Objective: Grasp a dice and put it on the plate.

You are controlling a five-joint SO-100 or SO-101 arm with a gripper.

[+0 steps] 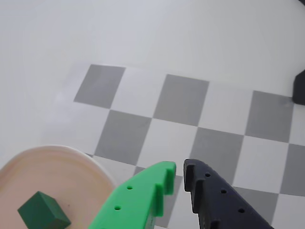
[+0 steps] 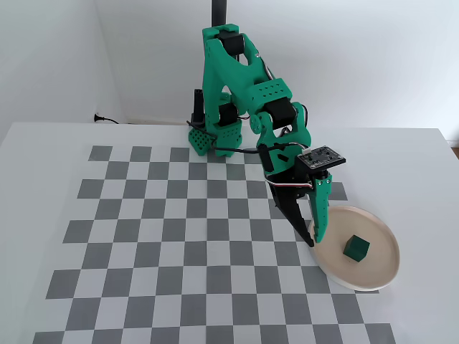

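The dark green dice (image 1: 43,212) lies loose inside the beige-pink plate (image 1: 57,164), at the wrist view's bottom left. In the fixed view the dice (image 2: 356,248) sits near the middle of the plate (image 2: 376,276), which stands at the checkerboard's right edge. My gripper (image 1: 180,167) hangs over the board just beside the plate's rim. Its green and black fingers stand almost together, with only a thin slit and nothing between them. Seen from the fixed view, the gripper (image 2: 313,242) points down at the plate's left rim, clear of the dice.
A grey-and-white checkerboard mat (image 2: 179,236) covers the white table. The arm's green base (image 2: 208,140) and a black pole (image 2: 219,14) stand at the back. A dark object (image 1: 299,88) shows at the wrist view's right edge.
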